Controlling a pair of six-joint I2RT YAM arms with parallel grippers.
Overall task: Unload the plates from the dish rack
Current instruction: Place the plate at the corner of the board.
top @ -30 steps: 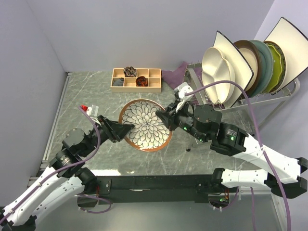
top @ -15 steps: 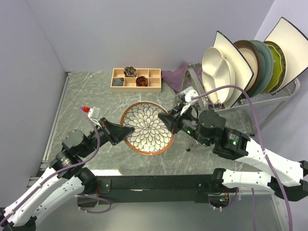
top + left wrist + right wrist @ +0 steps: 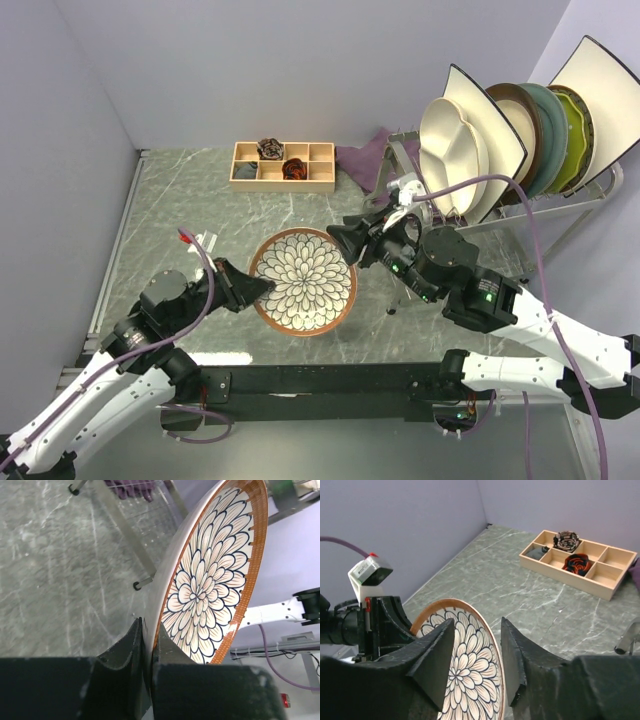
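The left gripper (image 3: pixel 266 288) is clamped on the left rim of the petal plate (image 3: pixel 305 282). It holds the plate tilted over the table (image 3: pixel 200 195), left of the rack (image 3: pixel 540 207). The right gripper (image 3: pixel 345 248) has its jaws apart, straddling the opposite rim (contact cannot be confirmed). The other plates (image 3: pixel 455 140) stand upright in the rack.

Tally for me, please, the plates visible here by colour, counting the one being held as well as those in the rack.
brown-rimmed petal plate: 1
cream divided plate: 1
white square plates: 2
brown plate: 1
teal plate: 1
yellow-green plate: 1
Total: 7 visible
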